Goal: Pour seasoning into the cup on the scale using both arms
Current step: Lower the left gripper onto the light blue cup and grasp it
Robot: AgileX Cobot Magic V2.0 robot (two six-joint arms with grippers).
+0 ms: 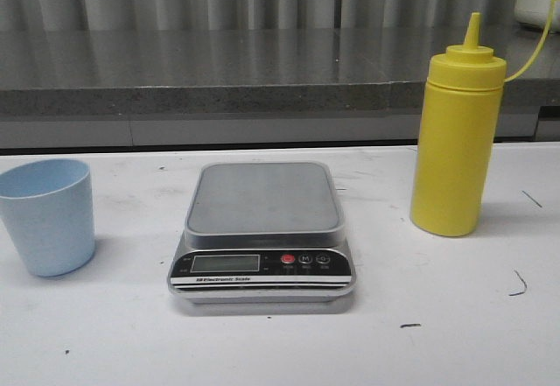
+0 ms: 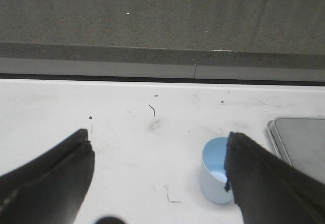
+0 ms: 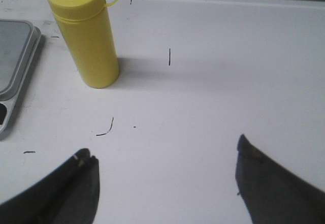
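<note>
A: What carries everything?

B: A white table [image 1: 280, 351], scuffed with small dark marks.

A: And what stands on it?

B: Three things, all upright and well apart. The scale [image 1: 262, 228] sits at the centre of the front view, its grey platform bare and its black panel toward the camera. At about nine o'clock from it stands the pale blue cup [image 1: 48, 215]. At about two o'clock stands the yellow seasoning [image 1: 457, 136] bottle, its cap on.

A: Anything touching?

B: No, each rests on the table alone.
</note>
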